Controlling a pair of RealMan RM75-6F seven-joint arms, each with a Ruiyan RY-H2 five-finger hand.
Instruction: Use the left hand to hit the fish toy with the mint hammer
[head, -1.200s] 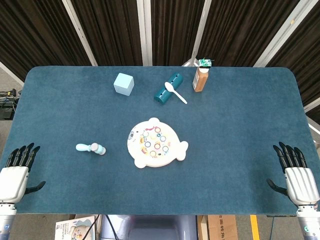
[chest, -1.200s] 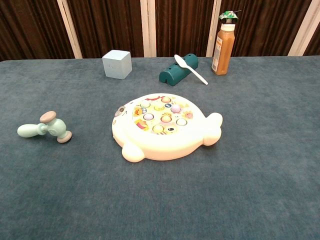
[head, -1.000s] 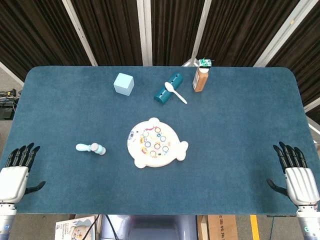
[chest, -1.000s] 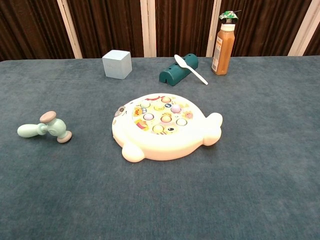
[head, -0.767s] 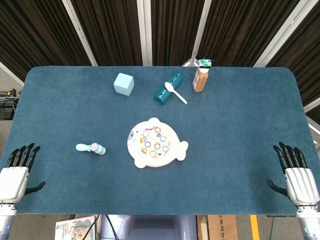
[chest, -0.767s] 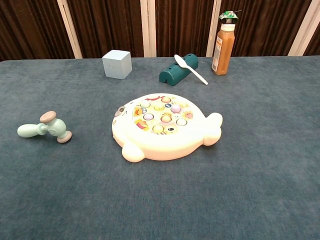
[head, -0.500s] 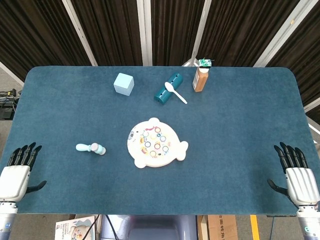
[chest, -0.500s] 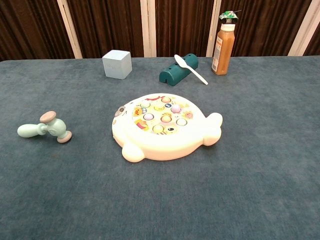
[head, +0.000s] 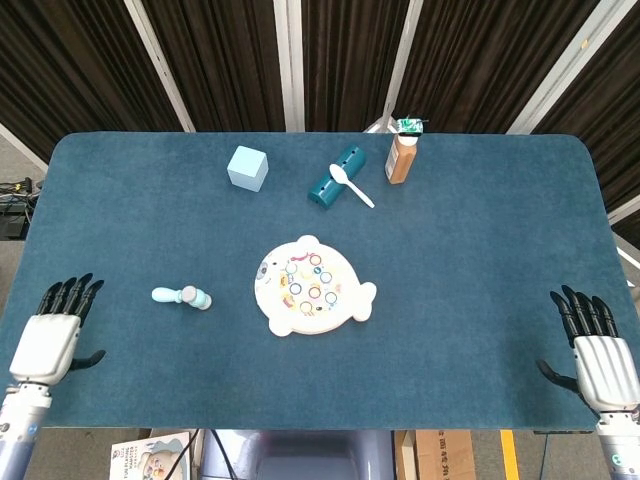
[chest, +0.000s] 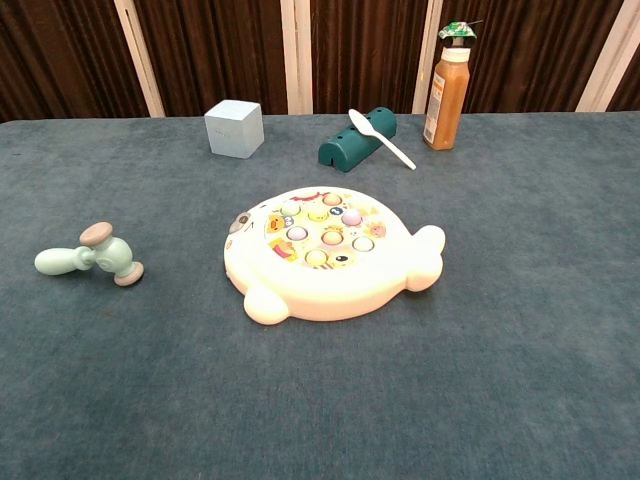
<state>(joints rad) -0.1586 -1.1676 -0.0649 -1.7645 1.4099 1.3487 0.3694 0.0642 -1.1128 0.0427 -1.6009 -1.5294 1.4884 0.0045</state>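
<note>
The cream fish toy (head: 312, 286) (chest: 325, 254) with coloured buttons lies flat in the middle of the blue table. To its left, the mint hammer (head: 182, 296) (chest: 91, 253) lies on its side, apart from the toy. In the head view my left hand (head: 52, 335) is at the near left table edge, fingers apart and empty, well left of the hammer. My right hand (head: 597, 350) is at the near right corner, also spread and empty. Neither hand shows in the chest view.
At the back stand a pale blue cube (head: 247, 167) (chest: 234, 128), a dark teal block (head: 335, 174) (chest: 356, 138) with a white spoon (head: 351, 185) (chest: 380, 136) across it, and an orange bottle (head: 401, 153) (chest: 449, 87).
My left hand has shifted forward and rightward over the table edge, nearer the hammer. The right hand and all objects stay put.
</note>
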